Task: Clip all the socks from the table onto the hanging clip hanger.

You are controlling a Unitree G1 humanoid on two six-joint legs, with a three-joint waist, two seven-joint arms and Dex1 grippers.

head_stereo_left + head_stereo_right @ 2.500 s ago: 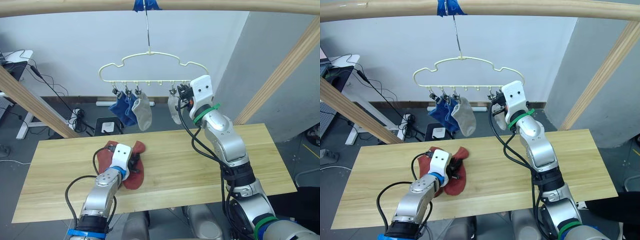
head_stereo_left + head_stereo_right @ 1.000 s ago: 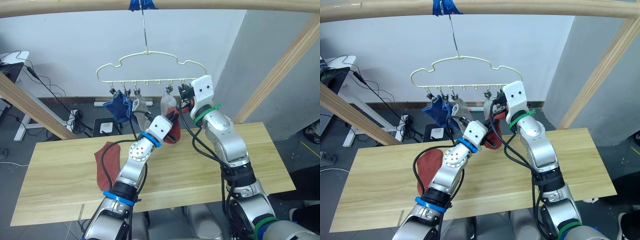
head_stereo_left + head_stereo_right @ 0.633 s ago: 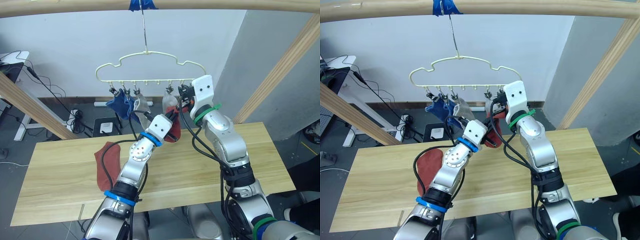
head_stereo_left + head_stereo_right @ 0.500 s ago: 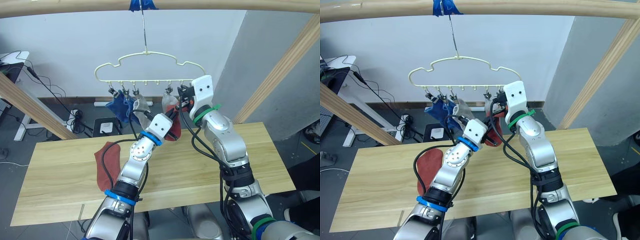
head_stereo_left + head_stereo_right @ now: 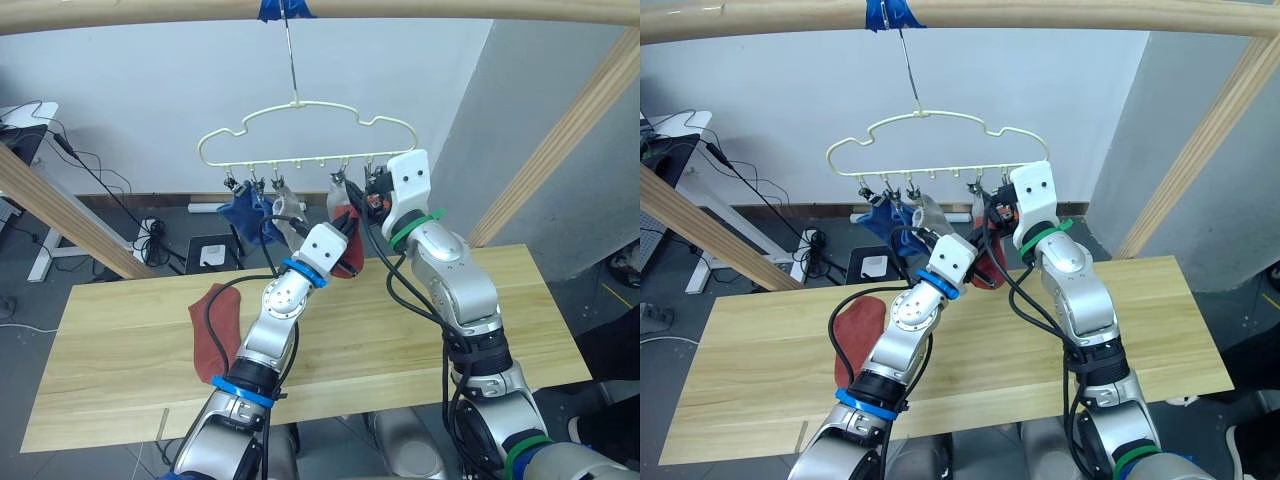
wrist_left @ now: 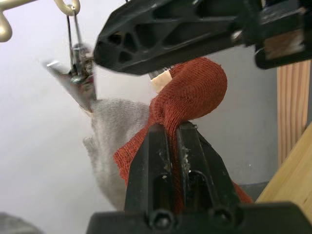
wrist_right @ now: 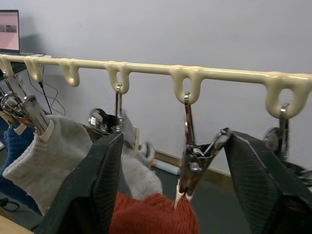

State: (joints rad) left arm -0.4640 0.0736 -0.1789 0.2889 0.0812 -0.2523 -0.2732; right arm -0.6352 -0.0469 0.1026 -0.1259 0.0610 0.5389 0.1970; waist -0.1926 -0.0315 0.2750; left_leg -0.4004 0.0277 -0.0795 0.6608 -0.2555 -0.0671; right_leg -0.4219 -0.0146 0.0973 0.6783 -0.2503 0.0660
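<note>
Wood worktop [image 5: 420, 320]: one rust-red sock [image 5: 208, 330] is left lying at its 9 o'clock end.
Clip hanger [image 5: 300, 135]: hung at 12 o'clock; blue socks [image 5: 240, 212] and grey socks [image 5: 290, 218] are already clipped.
Left gripper [image 6: 171, 134]: jaws are shut on a raised red sock [image 6: 192, 95].
Right gripper [image 7: 175, 161]: jaws are spread wide around a clip [image 7: 191, 168] that bites the red sock's edge.
Risk: the clip is judged likely to swing aside, so the cuff could be missed and dropped.

Wooden pole frame [image 5: 560, 130] being seen overhead, blue tape [image 5: 291, 10] being wrapped round beam; cables [image 5: 110, 190] and power strip [image 5: 153, 229] being left on floor.
</note>
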